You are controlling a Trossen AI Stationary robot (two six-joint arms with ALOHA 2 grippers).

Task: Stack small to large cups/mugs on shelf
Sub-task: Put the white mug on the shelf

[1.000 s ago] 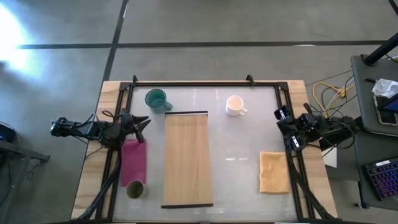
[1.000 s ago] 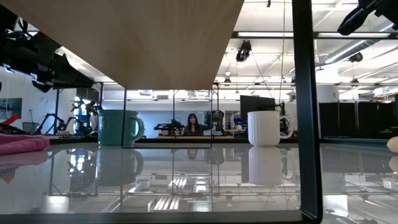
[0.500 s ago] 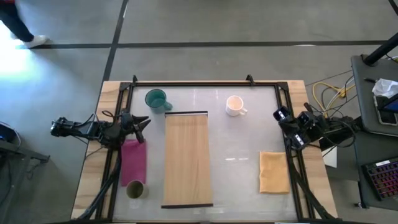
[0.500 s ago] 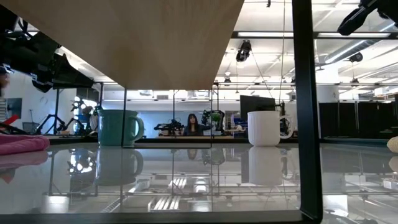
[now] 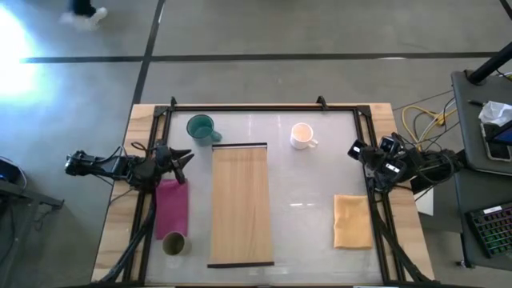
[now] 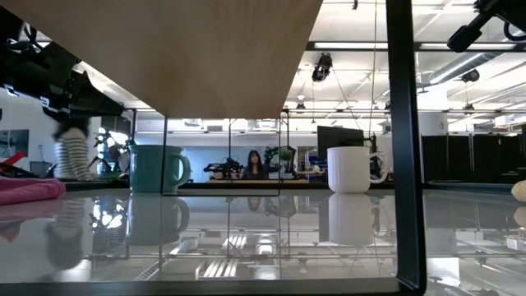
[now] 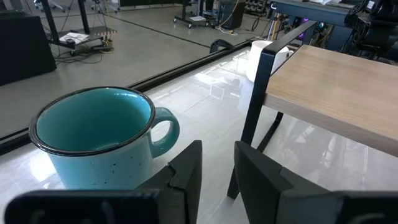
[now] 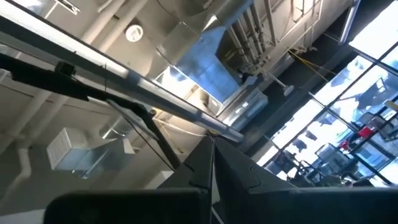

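The teal mug (image 5: 201, 128) (image 7: 96, 143) stands on its base near the table's far-left corner, handle toward the shelf. The white mug (image 5: 302, 136) (image 6: 349, 168) stands far-right of the shelf. The small olive cup (image 5: 174, 243) stands near the near-left corner. The light-wood shelf (image 5: 240, 204) (image 7: 336, 87) stands raised on dark legs in the middle. My left gripper (image 5: 184, 161) (image 7: 217, 165) hovers at the left edge, slightly open and aimed past the teal mug. My right gripper (image 5: 354, 149) (image 8: 211, 152) is shut at the right edge, raised and pointing upward.
A pink cloth (image 5: 171, 206) lies between the left gripper and the olive cup. A tan cloth (image 5: 352, 221) lies near the right edge. A dark frame (image 5: 240, 106) borders the table. A person (image 6: 74, 152) walks past beyond the far-left side.
My right gripper has turned at the wrist and shifted slightly. A person has walked across behind the far-left side of the table. The mugs, the cup and the shelf have stayed put.
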